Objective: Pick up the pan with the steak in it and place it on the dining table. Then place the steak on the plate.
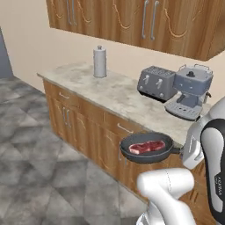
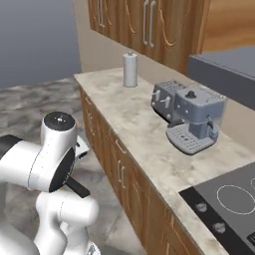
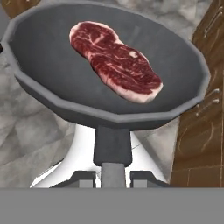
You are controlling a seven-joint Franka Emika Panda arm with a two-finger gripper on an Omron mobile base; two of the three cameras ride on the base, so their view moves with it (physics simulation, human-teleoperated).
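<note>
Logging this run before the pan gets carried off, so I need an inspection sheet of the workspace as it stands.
Surface: beige marbled counter over wooden drawers.
Job's things: pan held in the air in front of the drawers, off the counter; steak lies flat inside it.
Clutter: paper towel roll, toaster, coffee machine on the counter; cooktop further along.
Grippers: gripper closed on the pan handle.
Cables: nothing seen.
Surroundings: wooden wall cabinets, grey tiled floor.
</note>
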